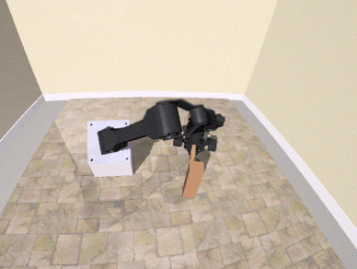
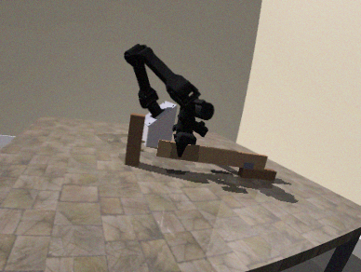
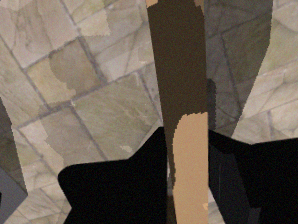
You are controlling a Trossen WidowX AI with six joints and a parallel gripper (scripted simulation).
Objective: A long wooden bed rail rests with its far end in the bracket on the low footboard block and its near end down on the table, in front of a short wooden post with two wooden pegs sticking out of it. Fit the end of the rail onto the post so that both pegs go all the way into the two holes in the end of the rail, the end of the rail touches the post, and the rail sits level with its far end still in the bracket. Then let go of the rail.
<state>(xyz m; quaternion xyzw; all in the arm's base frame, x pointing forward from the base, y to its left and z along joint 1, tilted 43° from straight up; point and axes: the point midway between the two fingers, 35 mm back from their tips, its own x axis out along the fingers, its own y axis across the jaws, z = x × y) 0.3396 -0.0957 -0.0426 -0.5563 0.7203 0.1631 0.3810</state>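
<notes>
One rail (image 1: 193, 153) (image 2: 223, 156) (image 3: 191, 165), between the fingers (image 1: 195, 144) (image 2: 180, 154)

Top view: the arm (image 1: 163, 121) (image 2: 160, 70) covers most of the rail (image 1: 193, 153) (image 2: 223, 155) (image 3: 192, 175); the footboard block (image 2: 257, 173) is hidden. Exterior view: the jaws (image 1: 194, 143) (image 2: 180, 151) mask part of the rail; pegs and holes cannot be distinguished; the bracket (image 2: 248, 165) is too small for detail; the leg (image 2: 341, 253) under the desk's (image 1: 161, 230) (image 2: 116, 210) (image 3: 100, 125) near edge is cropped. Wrist view: the frame crops rail and jaws.
</notes>
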